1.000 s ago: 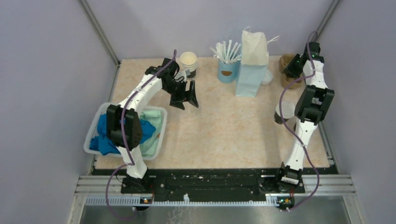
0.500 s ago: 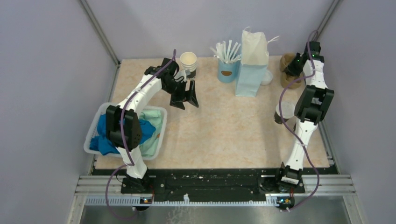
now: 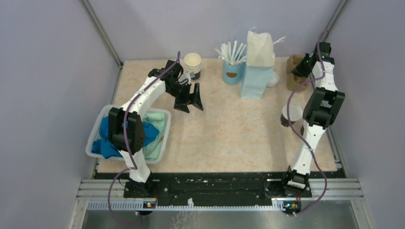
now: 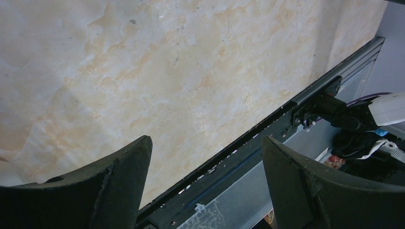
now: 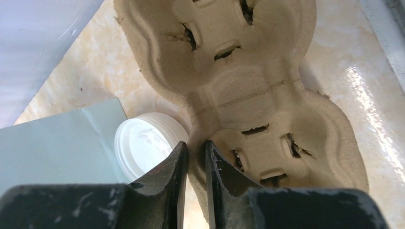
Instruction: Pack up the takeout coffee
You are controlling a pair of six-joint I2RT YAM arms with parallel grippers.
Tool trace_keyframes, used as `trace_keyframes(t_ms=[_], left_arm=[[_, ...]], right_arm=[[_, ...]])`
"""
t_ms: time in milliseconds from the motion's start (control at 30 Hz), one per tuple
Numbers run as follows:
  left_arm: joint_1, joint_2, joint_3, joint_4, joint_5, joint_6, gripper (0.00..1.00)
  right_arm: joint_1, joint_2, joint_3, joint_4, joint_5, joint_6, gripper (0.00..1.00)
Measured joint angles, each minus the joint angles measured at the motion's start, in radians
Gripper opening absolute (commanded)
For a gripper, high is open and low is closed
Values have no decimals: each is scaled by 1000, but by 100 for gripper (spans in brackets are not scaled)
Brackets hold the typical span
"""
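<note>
The takeout coffee (image 3: 291, 114), a small cup with a white top and dark lower band, stands at the right beside my right arm's elbow. My right gripper (image 5: 195, 145) is at the far right corner, shut on the rim of a brown pulp cup carrier (image 5: 248, 90), which also shows in the top view (image 3: 291, 82). My left gripper (image 3: 193, 100) hangs open over bare tabletop, just in front of a stack of lidless cream-and-black paper cups (image 3: 193, 62). Nothing is between its fingers (image 4: 129, 162).
A light blue paper bag (image 3: 258, 62) stands at the back centre, with a blue cup of white sticks (image 3: 232, 67) to its left. A stack of round white lids (image 5: 143, 145) lies between bag and carrier. A white basket (image 3: 162, 143) of cloths sits at the left edge.
My right gripper's jaws have closed in on the carrier's rim, and the right arm has shifted slightly to the right, uncovering more of the cup. The left arm has not moved.
</note>
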Motion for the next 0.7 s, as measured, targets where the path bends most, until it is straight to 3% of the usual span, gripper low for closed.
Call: trace_keyframes(t_ms=[200,700], left_arm=[[0,0,-1,5,10,0,91],[0,0,-6,8,22,-1,91]], right_arm=[[10,-34,-8,-35,70,-73,0],[213,-58,-67,-83,562,-330,0]])
